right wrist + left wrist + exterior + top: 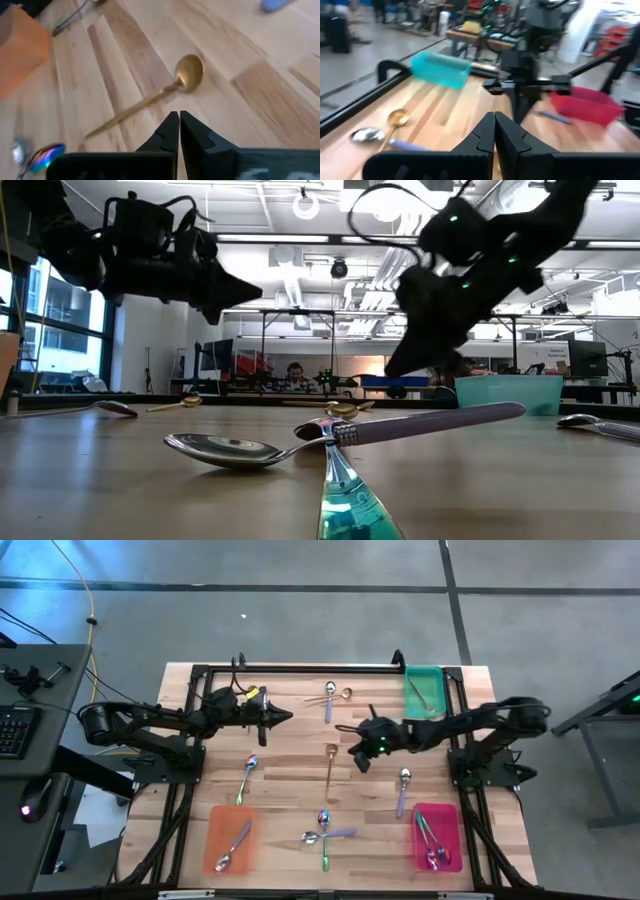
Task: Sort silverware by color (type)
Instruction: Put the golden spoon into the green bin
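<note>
Spoons lie scattered on the wooden table. A gold spoon lies flat at the table's middle. My right gripper is shut and hovers just right of and above it, touching nothing. In the low view my right gripper hangs clear of the table. My left gripper is shut too, raised over the far left part, and it is empty. Near the far edge lie a silver spoon with a purple handle and a second gold spoon.
Green tray at the far right holds a gold spoon. Pink tray at the near right holds rainbow spoons. Orange tray at the near left holds a silver spoon. Loose spoons lie at left, right and near middle.
</note>
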Action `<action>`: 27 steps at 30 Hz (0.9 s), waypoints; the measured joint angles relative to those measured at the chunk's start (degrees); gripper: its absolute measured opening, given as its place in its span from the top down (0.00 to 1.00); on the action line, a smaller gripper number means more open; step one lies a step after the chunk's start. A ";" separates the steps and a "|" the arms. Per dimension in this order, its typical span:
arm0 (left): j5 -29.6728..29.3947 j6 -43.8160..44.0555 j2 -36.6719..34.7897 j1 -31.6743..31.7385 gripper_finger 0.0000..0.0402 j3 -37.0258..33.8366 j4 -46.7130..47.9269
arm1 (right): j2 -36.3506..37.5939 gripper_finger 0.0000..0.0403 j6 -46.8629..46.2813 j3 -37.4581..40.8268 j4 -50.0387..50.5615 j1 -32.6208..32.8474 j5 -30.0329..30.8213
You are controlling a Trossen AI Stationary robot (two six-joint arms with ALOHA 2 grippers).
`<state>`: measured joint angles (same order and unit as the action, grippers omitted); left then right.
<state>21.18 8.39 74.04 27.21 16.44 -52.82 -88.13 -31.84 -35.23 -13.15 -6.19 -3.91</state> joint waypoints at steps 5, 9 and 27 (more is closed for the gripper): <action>-3.78 -1.21 0.00 0.24 1.00 5.48 15.81 | -6.00 1.00 3.74 -5.74 0.94 -1.30 1.07; -6.50 -9.12 1.87 0.58 1.00 15.44 34.91 | -6.22 1.00 9.79 -8.71 5.67 -2.13 0.43; -15.01 -21.56 29.28 2.28 0.77 42.87 56.10 | 8.08 1.00 14.33 1.24 1.32 -2.45 6.93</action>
<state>6.18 -13.17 103.32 29.48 59.31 3.28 -80.05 -17.51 -33.99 -11.83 -8.64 3.02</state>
